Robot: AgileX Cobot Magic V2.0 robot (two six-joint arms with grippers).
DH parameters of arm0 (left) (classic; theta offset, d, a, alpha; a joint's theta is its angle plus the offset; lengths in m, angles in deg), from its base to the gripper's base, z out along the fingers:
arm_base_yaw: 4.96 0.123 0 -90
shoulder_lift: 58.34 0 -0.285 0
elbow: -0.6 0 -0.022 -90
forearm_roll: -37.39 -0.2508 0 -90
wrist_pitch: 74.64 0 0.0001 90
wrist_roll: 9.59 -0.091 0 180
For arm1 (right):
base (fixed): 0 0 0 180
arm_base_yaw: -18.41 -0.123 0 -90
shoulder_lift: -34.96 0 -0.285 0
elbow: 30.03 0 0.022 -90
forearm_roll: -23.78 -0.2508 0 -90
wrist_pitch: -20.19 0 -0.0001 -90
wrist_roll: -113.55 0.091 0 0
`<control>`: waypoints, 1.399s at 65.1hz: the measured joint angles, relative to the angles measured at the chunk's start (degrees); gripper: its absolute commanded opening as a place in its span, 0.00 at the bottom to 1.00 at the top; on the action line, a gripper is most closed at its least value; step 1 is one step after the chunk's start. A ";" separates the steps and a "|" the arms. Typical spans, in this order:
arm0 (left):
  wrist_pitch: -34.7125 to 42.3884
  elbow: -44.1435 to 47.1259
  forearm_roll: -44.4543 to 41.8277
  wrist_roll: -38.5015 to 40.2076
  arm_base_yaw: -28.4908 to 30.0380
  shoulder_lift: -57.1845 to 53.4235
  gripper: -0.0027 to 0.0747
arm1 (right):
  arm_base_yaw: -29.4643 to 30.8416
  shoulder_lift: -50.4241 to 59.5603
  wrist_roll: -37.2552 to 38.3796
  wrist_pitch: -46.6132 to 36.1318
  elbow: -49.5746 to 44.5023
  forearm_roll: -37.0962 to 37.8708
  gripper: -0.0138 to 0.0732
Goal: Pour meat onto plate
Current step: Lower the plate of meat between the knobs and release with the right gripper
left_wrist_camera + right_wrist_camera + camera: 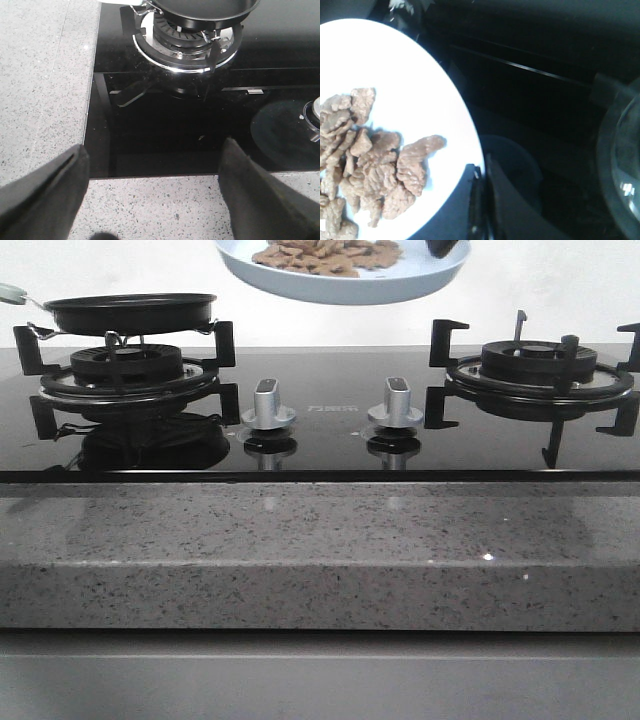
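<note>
The pale blue-white plate [345, 286] hangs in the air above the middle of the hob, at the top edge of the front view. A heap of orange-brown meat [325, 255] lies on it. My right gripper [445, 248] is shut on the plate's right rim. In the right wrist view the plate [415, 80] and the meat [380, 170] fill the left side, and the gripper [482, 172] pinches the rim. My left gripper [152, 165] is open and empty over the counter's edge, near the hob's front left. It is out of the front view.
A black frying pan [130, 312] sits on the left burner, its pale handle pointing left; it also shows in the left wrist view [200, 10]. The right burner [540, 365] is bare. Two silver knobs [268, 405] stand mid-hob. A speckled stone counter [320, 550] runs along the front.
</note>
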 measured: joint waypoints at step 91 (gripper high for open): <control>1.24 0.00 0.00 0.00 0.00 0.00 0.72 | 0.11 -15.67 0.12 5.59 17.82 4.06 0.54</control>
